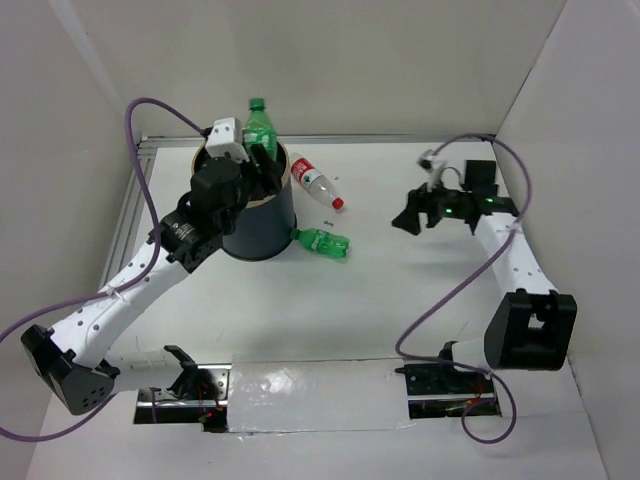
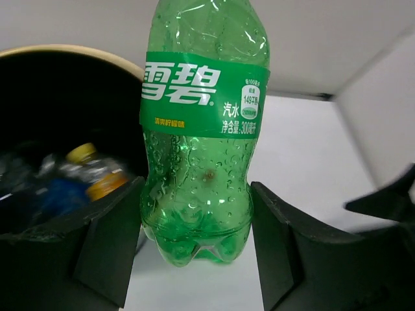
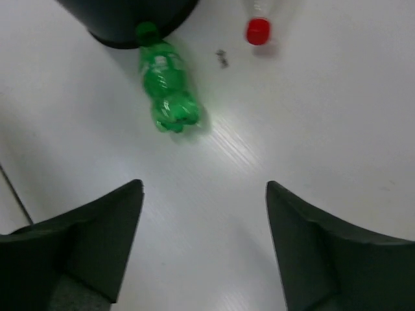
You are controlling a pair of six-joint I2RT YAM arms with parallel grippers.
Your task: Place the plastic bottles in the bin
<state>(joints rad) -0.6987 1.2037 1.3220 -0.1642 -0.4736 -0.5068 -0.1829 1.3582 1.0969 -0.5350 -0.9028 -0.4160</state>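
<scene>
The white tabletop [image 1: 330, 320] stood between plain white walls. Near its far-left corner the left gripper [image 2: 194, 256] pinched an upright green bottle [image 2: 201, 162] above the bin's [image 1: 262, 225] rim; the label read 雪碧, 汽水. Only the left wrist view showed a yellow-capped bottle [image 2: 91, 165] inside the bin. The right gripper [image 3: 204, 240] hung spread near the right edge. A second green bottle [image 1: 322, 241] lay touching the bin's base, with a red-capped bottle [image 1: 318, 182] just beside the bin.

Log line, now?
left gripper: shut on upright green plastic bottle at rim of dark cylindrical bin; right gripper: open, empty; loose: second green bottle, red-capped clear bottle
</scene>
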